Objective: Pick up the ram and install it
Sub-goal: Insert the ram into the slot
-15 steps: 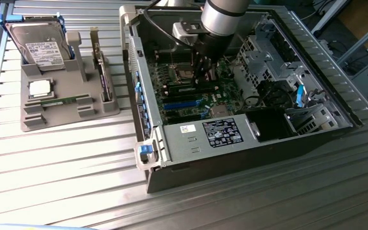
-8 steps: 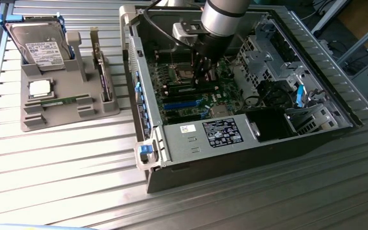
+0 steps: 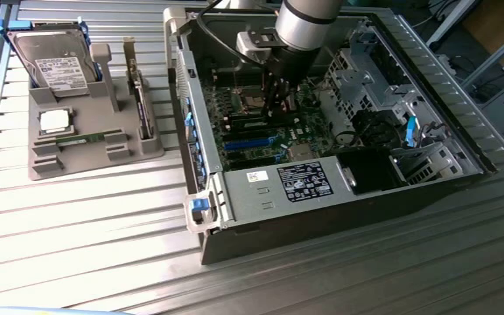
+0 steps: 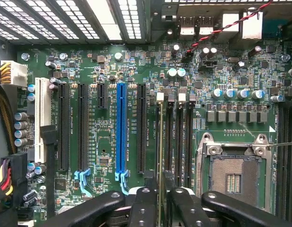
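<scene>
While reaching down into case (image 3: 322, 226) from above, hovers with arm (image 3: 309, 26) low over motherboard (image 4: 136, 71), right at the memory slots. Holds jaws slightly apart, one to each side of ram (image 4: 160, 156), with a thin dark gap on either side and no clamp on it. Shows ram standing on its long edge, seen edge-on in wrist view, lined up in the memory slot nearest the long black expansion slots, with blue slot (image 4: 120, 127) a little further off on that same side. Cannot tell whether fully seated or whether end latches have closed. Shows other memory slots (image 4: 182, 142) bare just beside ram, and open CPU socket (image 4: 233, 177) beyond those, lever raised. In exterior view, shows most of ram beside gripper, deep in case. Shows case lying on its side on slatted tabletop (image 3: 77, 236), power supply (image 3: 304, 180) at near end. Toward exterior view's left, near case but apart from it, shows grey holder (image 3: 94, 157) carrying hard drive (image 3: 55, 62), processor (image 3: 55, 121), another green stick (image 3: 81, 139) lying flat, and card (image 3: 138, 98) standing upright.
</scene>
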### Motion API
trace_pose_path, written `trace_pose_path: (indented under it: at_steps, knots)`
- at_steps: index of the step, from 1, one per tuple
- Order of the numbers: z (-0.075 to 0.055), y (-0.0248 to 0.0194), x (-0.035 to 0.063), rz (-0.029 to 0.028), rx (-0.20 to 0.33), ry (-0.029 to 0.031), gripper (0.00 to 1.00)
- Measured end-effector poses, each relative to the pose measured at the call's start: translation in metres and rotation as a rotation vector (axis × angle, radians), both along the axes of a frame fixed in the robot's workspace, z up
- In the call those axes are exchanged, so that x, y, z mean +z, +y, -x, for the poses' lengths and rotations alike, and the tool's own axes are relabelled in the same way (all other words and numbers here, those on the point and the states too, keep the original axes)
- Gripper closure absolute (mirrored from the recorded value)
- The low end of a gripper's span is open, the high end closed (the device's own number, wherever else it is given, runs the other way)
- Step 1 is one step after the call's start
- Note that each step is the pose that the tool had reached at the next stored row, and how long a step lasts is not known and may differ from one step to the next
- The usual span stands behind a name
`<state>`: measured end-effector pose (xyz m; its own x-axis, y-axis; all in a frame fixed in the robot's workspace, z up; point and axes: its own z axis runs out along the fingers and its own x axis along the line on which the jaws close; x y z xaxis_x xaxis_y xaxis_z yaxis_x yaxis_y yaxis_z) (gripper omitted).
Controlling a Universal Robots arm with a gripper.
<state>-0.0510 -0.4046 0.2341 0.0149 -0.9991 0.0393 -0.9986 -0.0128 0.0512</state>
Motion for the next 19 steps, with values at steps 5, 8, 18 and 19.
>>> trace_pose_path:
  at_steps: [5,8,18,19]
  knots:
    - [0.0,0.0006,0.0155,0.004,0.0,-0.0009,0.8]
    - [-0.009,0.0006,0.0156,0.0037,0.0,0.0019,0.88]
    - [-0.1,0.0006,0.0151,0.0036,0.0,0.0651,0.89]
    - [-0.108,0.0006,0.0151,0.0038,0.0,0.0687,0.89]
